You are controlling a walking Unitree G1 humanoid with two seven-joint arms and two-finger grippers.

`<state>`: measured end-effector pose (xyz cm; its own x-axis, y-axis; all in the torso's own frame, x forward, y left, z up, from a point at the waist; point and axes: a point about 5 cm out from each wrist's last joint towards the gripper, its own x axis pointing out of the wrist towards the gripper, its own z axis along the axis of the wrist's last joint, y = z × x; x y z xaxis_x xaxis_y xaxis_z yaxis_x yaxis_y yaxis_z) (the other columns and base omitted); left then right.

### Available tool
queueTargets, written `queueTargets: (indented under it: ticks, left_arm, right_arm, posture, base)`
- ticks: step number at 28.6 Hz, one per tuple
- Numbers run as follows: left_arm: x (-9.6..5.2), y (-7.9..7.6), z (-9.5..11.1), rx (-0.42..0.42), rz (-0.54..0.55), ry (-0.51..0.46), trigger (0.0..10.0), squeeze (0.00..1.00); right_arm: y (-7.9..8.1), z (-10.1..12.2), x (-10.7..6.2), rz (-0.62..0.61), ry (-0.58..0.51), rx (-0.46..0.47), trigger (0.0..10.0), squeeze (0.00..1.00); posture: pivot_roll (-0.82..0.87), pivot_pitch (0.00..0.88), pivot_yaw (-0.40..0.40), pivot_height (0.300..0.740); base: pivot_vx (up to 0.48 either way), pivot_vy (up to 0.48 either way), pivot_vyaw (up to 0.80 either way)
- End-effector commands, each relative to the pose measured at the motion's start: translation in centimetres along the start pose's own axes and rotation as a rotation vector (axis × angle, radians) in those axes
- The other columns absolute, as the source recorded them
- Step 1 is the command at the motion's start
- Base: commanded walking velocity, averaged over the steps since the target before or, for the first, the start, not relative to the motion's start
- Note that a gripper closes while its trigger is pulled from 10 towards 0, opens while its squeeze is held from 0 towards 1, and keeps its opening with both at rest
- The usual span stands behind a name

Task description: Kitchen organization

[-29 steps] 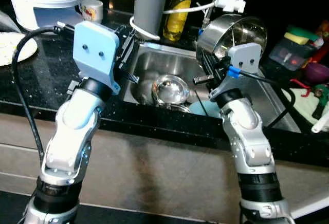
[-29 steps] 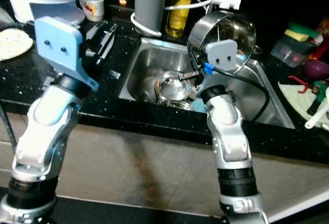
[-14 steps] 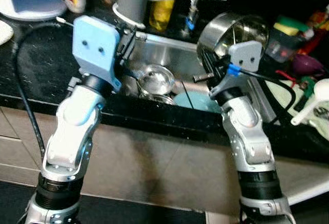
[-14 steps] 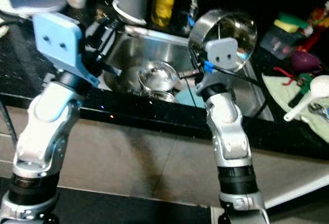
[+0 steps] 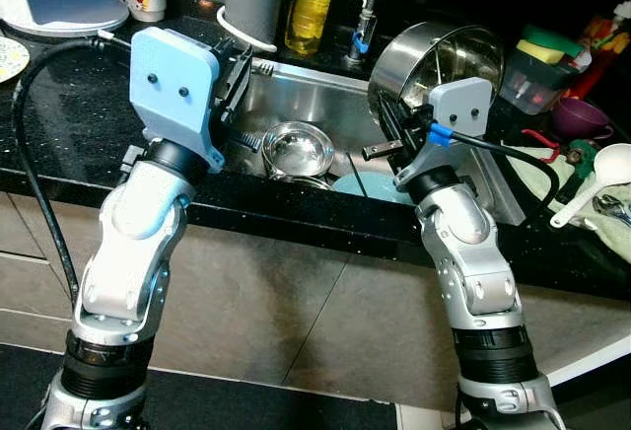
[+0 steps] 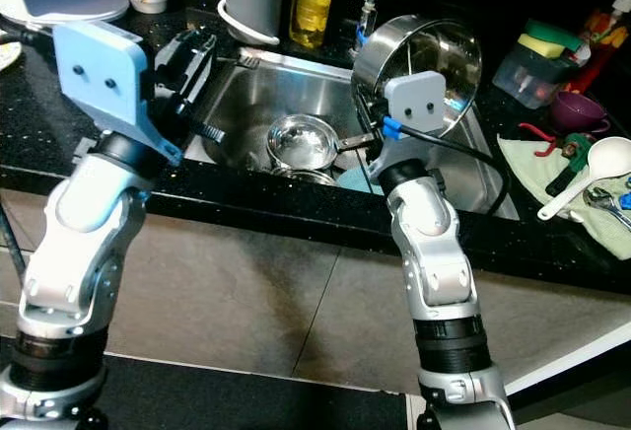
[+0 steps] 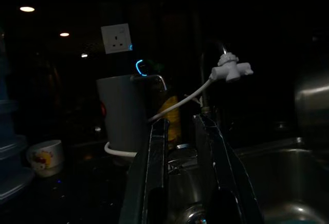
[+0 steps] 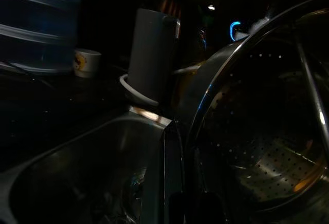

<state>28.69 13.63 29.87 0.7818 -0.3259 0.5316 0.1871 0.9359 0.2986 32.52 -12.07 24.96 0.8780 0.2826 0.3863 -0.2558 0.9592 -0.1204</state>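
While the right gripper (image 6: 367, 105) clamped the rim of the steel colander (image 6: 424, 60), it tilted above the sink (image 6: 246, 105). Left gripper (image 7: 180, 131) hovered over the sink's left edge, fingers slightly apart, holding nothing.

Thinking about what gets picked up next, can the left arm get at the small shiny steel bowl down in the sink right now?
Probably yes. The left gripper hangs over the sink's left rim, and the small shiny steel bowl sits uncovered below it, beside the right gripper's big steel colander.
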Motion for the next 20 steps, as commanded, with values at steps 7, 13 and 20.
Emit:
queueTargets:
  ticks: [7, 13, 20]
  left_arm:
    - [0.38, -0.31, 0.21, -0.001, -0.02, -0.017, 10.0, 0.0]
    - [0.41, 0.0, 0.03, 0.008, -0.012, -0.014, 10.0, 0.0]
    - [0.39, 0.15, -0.12, 0.015, -0.01, -0.008, 10.0, 0.0]
  right_arm:
    - [-0.67, 0.0, -0.29, -0.024, 0.005, -0.017, 10.0, 0.0]
    - [-0.44, 0.0, -0.24, -0.012, 0.007, -0.024, 10.0, 0.0]
    - [-0.41, -0.16, -0.24, -0.01, 0.018, -0.029, 10.0, 0.0]
  posture:
    - [0.14, 0.015, -0.207, 0.74]
    - [0.14, 0.014, -0.209, 0.74]
    - [0.14, 0.011, -0.208, 0.74]
  base:
    - [0.0, 0.0, -0.36]
    - [0.0, 0.0, 0.0]
    - [0.0, 0.0, 0.0]
